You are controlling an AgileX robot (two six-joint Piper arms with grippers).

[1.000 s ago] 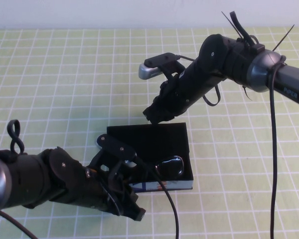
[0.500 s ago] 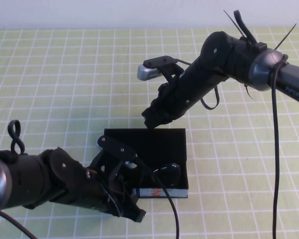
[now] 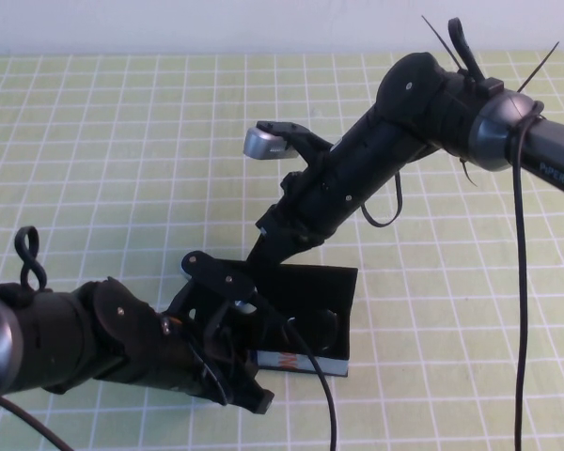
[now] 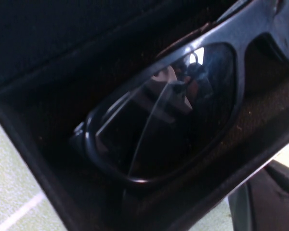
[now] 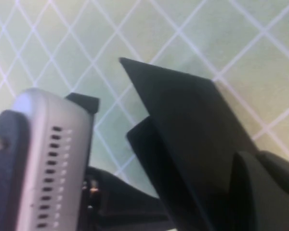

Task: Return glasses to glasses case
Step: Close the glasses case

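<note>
Sitting inside the case (image 3: 305, 319) already, the glasses (image 4: 159, 120) are seen lens-up in the left wrist view, frame close against the inner wall. The case rests on the green gridded desk (image 3: 122, 141), printed front side facing the robot.

The lid (image 5: 183, 125) is pushed from behind at its far edge by the right hand (image 3: 263, 246), which is shut without gripping it, though the fingertips are mostly hidden behind the flap. The left hand (image 3: 227, 331) is parked at the near-left end of the case, right against it; how far it's open can't be told, since the fingers are lost in all that black.

What could go wrong, as a guess:
- Lid could be dropped early or slip off the fingertips, so it flops back open.
- Lid might be pressed down onto the frame if the glasses sit proud, leaving it ajar or stressing the lens.
- Case could get dragged or tipped by the push on the flap if it isn't braced by the left hand.
- Both arms are crowded together, so a bump is possible.
</note>
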